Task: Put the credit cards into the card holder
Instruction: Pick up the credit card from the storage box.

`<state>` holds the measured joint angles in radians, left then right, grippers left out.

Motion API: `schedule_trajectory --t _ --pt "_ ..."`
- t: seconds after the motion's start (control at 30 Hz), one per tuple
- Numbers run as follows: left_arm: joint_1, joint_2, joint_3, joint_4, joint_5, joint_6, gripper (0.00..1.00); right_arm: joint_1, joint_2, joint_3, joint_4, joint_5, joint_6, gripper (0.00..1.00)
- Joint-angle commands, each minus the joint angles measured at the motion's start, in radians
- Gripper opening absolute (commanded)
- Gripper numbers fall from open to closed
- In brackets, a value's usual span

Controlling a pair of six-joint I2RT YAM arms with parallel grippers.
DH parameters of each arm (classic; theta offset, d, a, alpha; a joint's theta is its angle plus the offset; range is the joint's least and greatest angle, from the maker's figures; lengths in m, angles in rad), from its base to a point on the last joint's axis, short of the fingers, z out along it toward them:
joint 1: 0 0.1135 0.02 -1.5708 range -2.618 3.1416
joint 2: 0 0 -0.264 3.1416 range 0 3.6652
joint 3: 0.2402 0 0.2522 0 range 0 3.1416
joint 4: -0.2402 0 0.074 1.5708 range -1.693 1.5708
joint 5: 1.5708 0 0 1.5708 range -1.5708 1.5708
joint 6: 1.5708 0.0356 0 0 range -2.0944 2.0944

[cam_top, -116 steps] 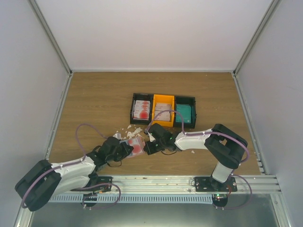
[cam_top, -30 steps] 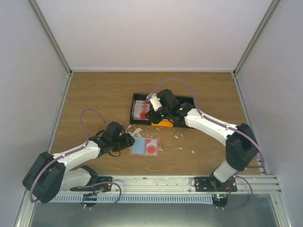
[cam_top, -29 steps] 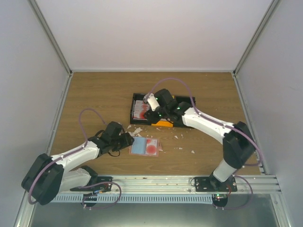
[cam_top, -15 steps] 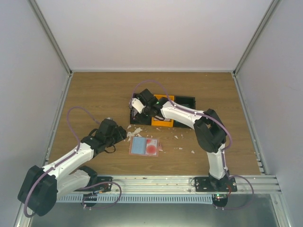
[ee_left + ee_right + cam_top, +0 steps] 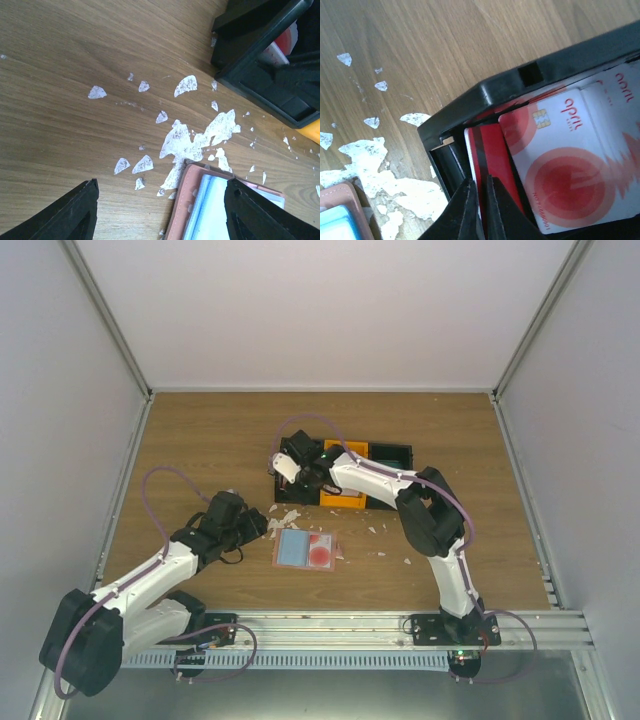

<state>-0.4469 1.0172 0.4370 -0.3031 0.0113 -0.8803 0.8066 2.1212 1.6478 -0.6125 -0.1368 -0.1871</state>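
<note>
Inside the left compartment of the tray, the right arm's fingers pinched a red credit card by its edge, seemingly to lift it, while the left arm's fingers hovered spread near the card holder just before the tray.

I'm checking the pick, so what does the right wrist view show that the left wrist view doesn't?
Only right wrist: the right gripper closed on the edge of a red card in the tray, beside a white card showing its chip. Only left wrist: the left gripper, open over the table, and the tray's orange compartment. Both: the tray's black wall, white scraps, the card holder with its pale blue sleeves.
</note>
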Motion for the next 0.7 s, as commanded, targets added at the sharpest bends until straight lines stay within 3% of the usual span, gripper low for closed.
schedule_trajectory --t 0.0,0.37,0.67 --pt "0.009 0.003 -0.014 0.043 0.015 0.016 0.70 0.005 -0.001 0.011 -0.025 -0.001 0.009 0.05" --pt "0.010 0.014 -0.017 0.063 0.030 0.024 0.70 0.004 -0.074 0.006 0.007 0.076 0.046 0.00" --pt "0.010 -0.013 -0.020 0.113 0.072 0.049 0.75 -0.002 -0.148 0.007 0.053 0.135 0.234 0.00"
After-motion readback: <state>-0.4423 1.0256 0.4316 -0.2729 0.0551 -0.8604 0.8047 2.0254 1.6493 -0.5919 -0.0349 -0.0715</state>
